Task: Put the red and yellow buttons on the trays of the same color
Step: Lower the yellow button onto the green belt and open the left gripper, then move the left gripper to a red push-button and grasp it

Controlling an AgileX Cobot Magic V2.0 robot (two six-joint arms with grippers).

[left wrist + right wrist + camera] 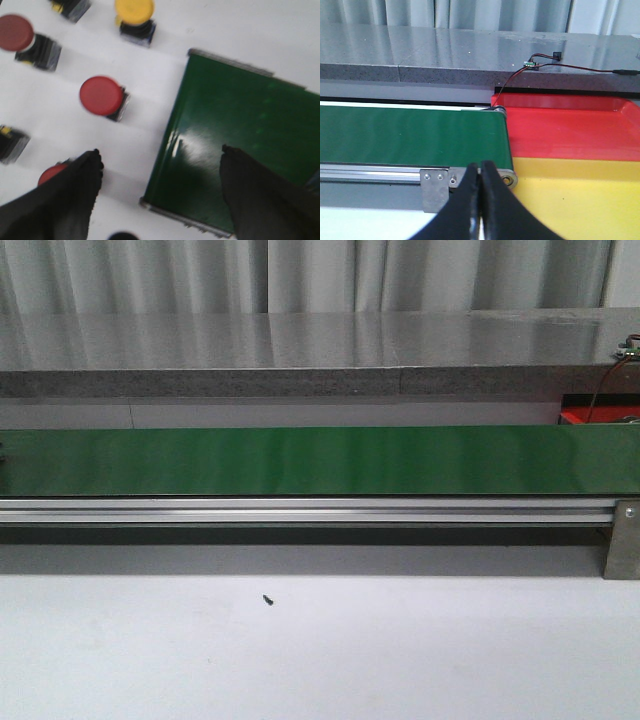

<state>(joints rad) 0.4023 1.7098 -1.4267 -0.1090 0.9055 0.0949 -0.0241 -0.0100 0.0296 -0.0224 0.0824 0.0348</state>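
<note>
- Left gripper (160, 172): two fingers (65, 200) visible in the left wrist view, both matte black, with no markings, screws or cables showing.
- Each left finger is broad at the base and narrows toward a blunt, slightly ragged tip; the outlines are blurred.
- Right gripper (480, 172): two fingers (465, 210) visible in the right wrist view, the same plain matte black.
- Each right finger is wide at the base and curves inward to a rounded, narrow tip; the inner edges run straight along a thin seam.
- No part of either arm appears in the front view.
</note>
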